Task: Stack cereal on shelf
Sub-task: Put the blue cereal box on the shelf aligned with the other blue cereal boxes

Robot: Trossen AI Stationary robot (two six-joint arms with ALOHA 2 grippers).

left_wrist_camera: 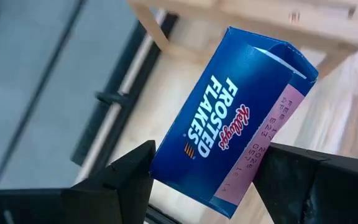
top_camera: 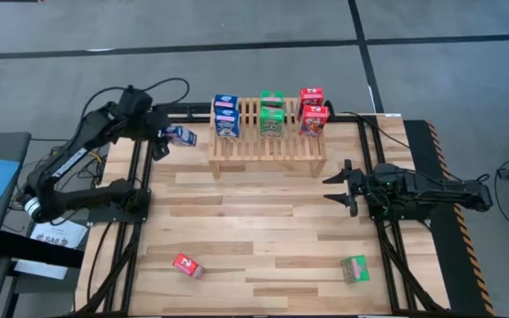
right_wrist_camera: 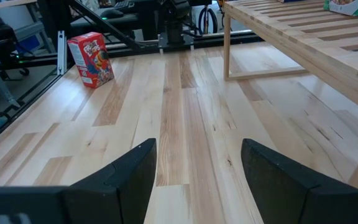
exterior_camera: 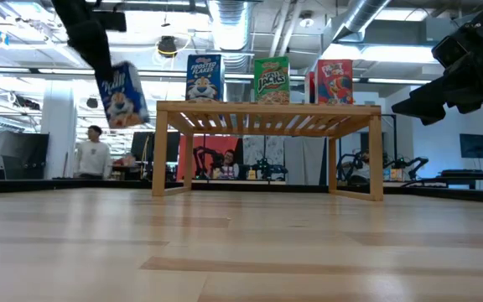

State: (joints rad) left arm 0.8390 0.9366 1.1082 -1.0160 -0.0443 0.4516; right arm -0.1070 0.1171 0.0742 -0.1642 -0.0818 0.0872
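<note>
The wooden slatted shelf (top_camera: pixel 268 141) stands at the table's far side, with blue (top_camera: pixel 226 117), green (top_camera: pixel 271 113) and red (top_camera: pixel 312 110) cereal boxes upright on top of it. My left gripper (top_camera: pixel 162 134) is left of the shelf, high above the table, shut on a blue Frosted Flakes box (left_wrist_camera: pixel 229 124). In the low view this box (exterior_camera: pixel 124 94) hangs at about the height of the shelf top (exterior_camera: pixel 267 109). My right gripper (top_camera: pixel 336 185) waits open at the table's right, in front of the shelf, holding nothing. My left gripper pinches the blue box between its two fingers near one end (left_wrist_camera: pixel 166 171), one finger (left_wrist_camera: pixel 126 174) on each of two opposite sides. The fingers slant down from the table's left. The box hangs tilted below them (exterior_camera: pixel 124 105), lifted clear of the table and apart from the shelf.
A red box (top_camera: pixel 186 265) lies on the table near the front left, also seen as the red box (right_wrist_camera: pixel 92 59) in the right wrist view. A green box (top_camera: pixel 354 268) lies near the front right. Bare planks (top_camera: pixel 254 212) stretch between the shelf and these boxes. People are in the room behind.
</note>
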